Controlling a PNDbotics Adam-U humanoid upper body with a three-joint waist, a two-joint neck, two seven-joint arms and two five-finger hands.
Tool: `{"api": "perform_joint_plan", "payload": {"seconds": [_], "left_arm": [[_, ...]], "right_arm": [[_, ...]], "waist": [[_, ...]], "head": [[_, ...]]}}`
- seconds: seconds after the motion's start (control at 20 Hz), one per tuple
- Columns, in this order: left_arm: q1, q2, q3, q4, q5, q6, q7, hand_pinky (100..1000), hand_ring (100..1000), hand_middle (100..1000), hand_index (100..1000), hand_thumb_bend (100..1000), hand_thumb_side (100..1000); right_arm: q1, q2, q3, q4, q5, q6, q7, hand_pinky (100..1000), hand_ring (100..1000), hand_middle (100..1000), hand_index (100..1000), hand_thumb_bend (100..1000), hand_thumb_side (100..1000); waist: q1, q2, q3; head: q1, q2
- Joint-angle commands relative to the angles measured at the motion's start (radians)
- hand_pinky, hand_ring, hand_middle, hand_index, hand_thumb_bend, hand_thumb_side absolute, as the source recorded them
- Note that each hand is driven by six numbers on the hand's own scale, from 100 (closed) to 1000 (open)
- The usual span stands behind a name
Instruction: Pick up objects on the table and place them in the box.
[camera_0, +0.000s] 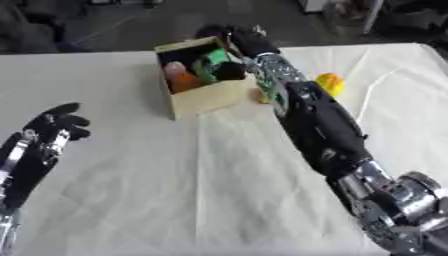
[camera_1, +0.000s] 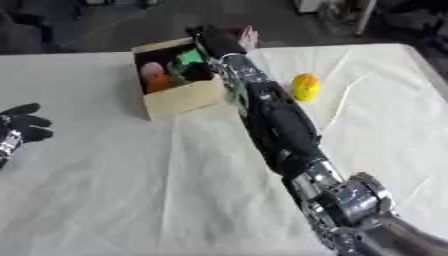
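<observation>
Right hand (camera_0: 238, 36) reaching over box (camera_0: 210, 97), grasp state unreadable
Advising release well inside rim; left hand (camera_0: 54, 125) idling with fingers relaxed

Right arm (camera_0: 319, 122) spans the cloth (camera_0: 175, 190) toward the box (camera_0: 206, 97) (left side open).

White cloth (camera_0: 219, 190) over the tabletop, tan box (camera_0: 206, 97) holding orange, green and pink items, yellow object (camera_0: 330, 83), black right arm (camera_0: 319, 120) with silver joints, black left hand (camera_0: 54, 125)
</observation>
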Motion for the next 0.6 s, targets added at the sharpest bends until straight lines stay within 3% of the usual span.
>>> {"api": "perform_joint_plan", "payload": {"seconds": [0.05,0.15,0.3,0.6], "left_arm": [[-0.012,0.002,0.002,-0.02,0.004,0.0,-0.001,819,701,680,904,100,807],[-0.01,0.003,0.003,-0.019,0.003,0.002,-0.001,819,701,680,904,100,809],[-0.007,0.006,0.006,-0.017,0.001,0.004,0.001,819,700,679,903,100,813],[0.002,0.011,0.009,-0.013,-0.01,0.006,-0.001,820,700,679,900,100,821]], "right_arm": [[-0.021,-0.022,0.001,-0.034,0.005,-0.009,-0.006,848,805,864,985,270,700],[-0.027,-0.046,-0.011,-0.047,0.003,0.011,-0.024,849,801,860,984,229,617],[-0.039,-0.11,-0.035,-0.043,0.005,0.056,-0.011,852,807,871,987,120,406],[-0.038,-0.247,-0.104,0.016,0.033,0.197,0.103,859,834,909,999,126,420]], "waist": [[0.015,-0.008,-0.003],[0.014,-0.008,-0.009],[0.008,-0.009,-0.022],[-0.009,-0.011,-0.04]], "head": [[-0.001,-0.003],[-0.002,-0.003],[0.0,-0.003],[0.004,-0.003]]}}
